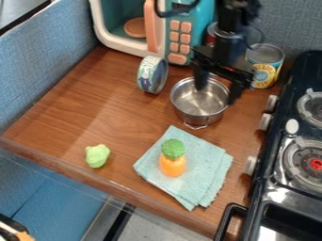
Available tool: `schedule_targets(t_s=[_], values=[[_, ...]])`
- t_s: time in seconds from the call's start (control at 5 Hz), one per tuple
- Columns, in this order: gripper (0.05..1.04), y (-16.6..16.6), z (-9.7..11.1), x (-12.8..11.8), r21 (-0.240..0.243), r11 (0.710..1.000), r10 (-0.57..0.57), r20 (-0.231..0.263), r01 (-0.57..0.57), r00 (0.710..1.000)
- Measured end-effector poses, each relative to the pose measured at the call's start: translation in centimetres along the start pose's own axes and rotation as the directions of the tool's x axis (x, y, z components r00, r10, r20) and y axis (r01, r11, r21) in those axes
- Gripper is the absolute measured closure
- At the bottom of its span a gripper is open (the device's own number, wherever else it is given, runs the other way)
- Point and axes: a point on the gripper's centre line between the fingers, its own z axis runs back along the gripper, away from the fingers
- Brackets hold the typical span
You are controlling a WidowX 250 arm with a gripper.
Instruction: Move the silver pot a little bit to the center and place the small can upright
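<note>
Black oven handle foremost, the silver pot sits beneath the open hand, and moving it seems the current step, calling for a rim grip before righting the sideways small can.

Looking down at a pretty steep slant from up past the front edge of the brown wooden counter, basically facing the boxy teal-and-white toy microwave at the back. Sitting fairly close, so getting a good chunk of countertop in, but chopping off the microwave's top and the right side of the black, silver-knobbed stove.
</note>
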Motion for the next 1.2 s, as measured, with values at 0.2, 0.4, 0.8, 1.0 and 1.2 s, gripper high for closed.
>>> schedule_targets(t_s=[0.2, 0.4, 0.8, 1.0, 1.2], values=[[0.083, 3.1, -1.7, -0.5, -0.031, 0.998, 0.057, -0.025, -0.057, 0.998], [0.083, 4.3, -3.0, -0.9, -0.056, 0.996, 0.071, -0.053, -0.074, 0.996], [0.085, 7.9, -3.8, -1.1, -0.076, 0.987, 0.138, -0.072, -0.143, 0.988], [0.085, 8.9, -3.6, -0.8, -0.080, 0.984, 0.153, -0.063, -0.158, 0.986], [0.085, 9.2, -3.4, -0.7, -0.086, 0.982, 0.161, -0.057, -0.165, 0.985]])
